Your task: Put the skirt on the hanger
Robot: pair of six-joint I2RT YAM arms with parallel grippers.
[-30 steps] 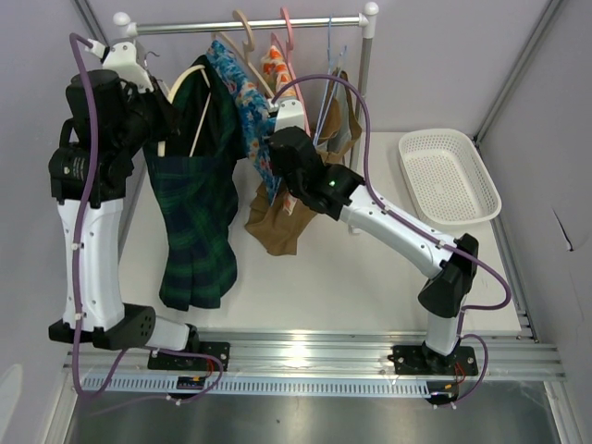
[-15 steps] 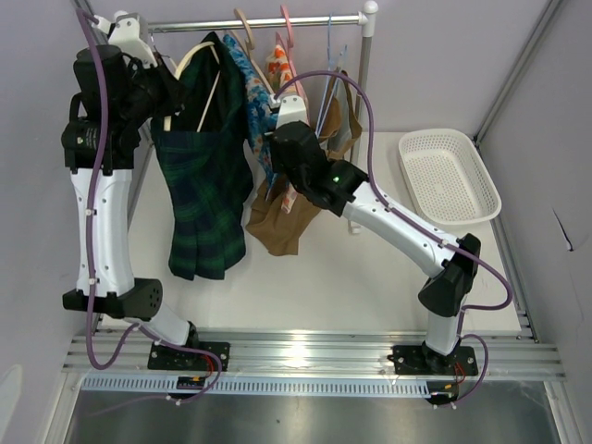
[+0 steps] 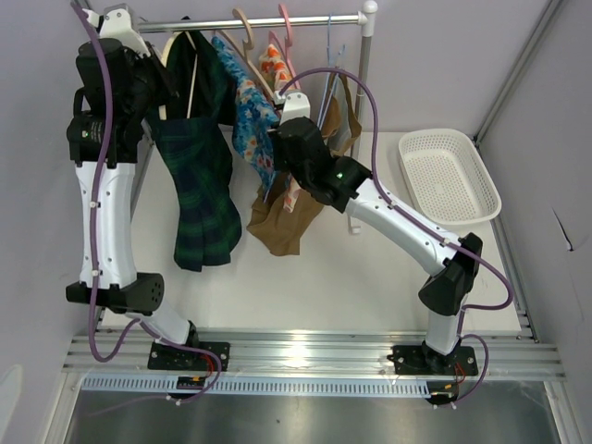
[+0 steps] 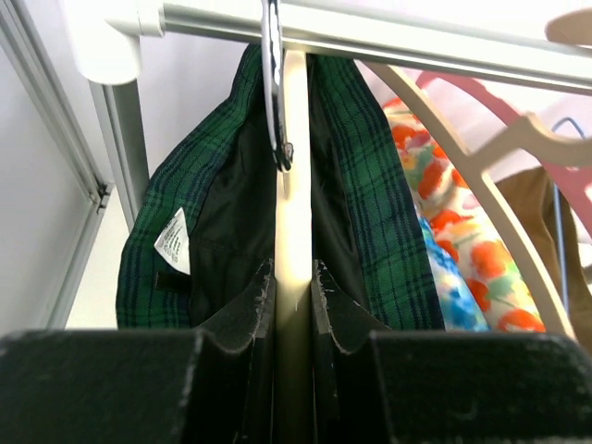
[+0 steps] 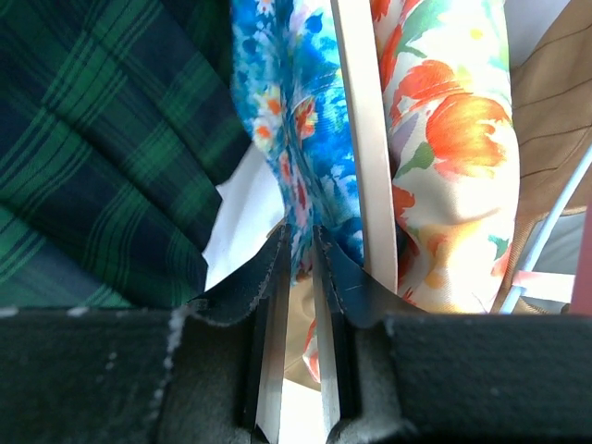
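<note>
White table (image 3: 314, 277) bears a basket (image 3: 449, 176); skirt (image 3: 199, 185) hangs below the rail (image 3: 310, 19)

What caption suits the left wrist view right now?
Left jaws clamp the cream hanger, plaid skirt draped over it, its hook at the rail.

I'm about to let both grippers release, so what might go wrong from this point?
1. The hook sits at the rail, but the left wrist view does not show it seated; if the left gripper lets go of the hanger, the skirt may drop.
2. The right gripper pinches the blue floral garment beside the skirt; pulling away shut could drag it off its hanger.
</note>
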